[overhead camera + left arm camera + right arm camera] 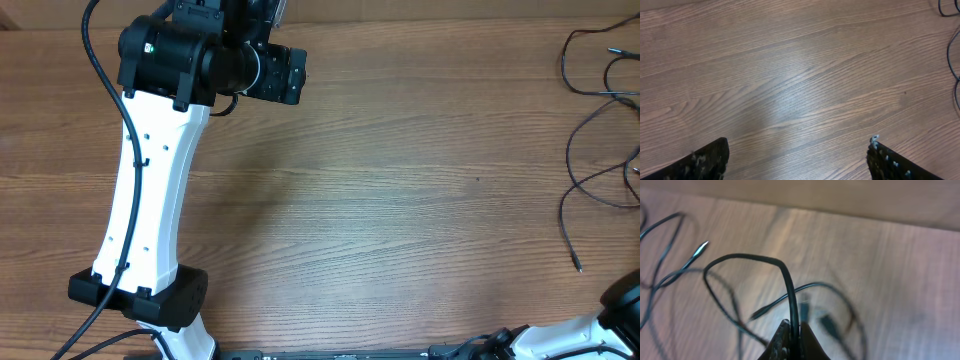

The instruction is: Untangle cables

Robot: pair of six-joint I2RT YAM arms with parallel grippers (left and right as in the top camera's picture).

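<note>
A wooden table [380, 180] seen from above. On the left, the white left arm [150, 180] reaches across bare wood. Its wrist camera shows the left claw [797, 145] spread wide and holding nothing, with only wood grain between its two dark fingers [705, 160].

Far to the right, the thin black cables [600, 120] lie in loose overlapping loops on the table, well apart from the left claw. One plug [578, 268] trails toward the front.

The right wrist camera shows the right claw [794, 330] pressed together on a single strand [785, 275]. The strand rises from the fingertips, arches over to the left and drops back among the other loops.

The likely risks: nothing holds the rest of the pile down, so a pull on this strand could drag the whole tangle along or tighten the crossings into a knot. The strand is held only at the very fingertips and could slip free.
</note>
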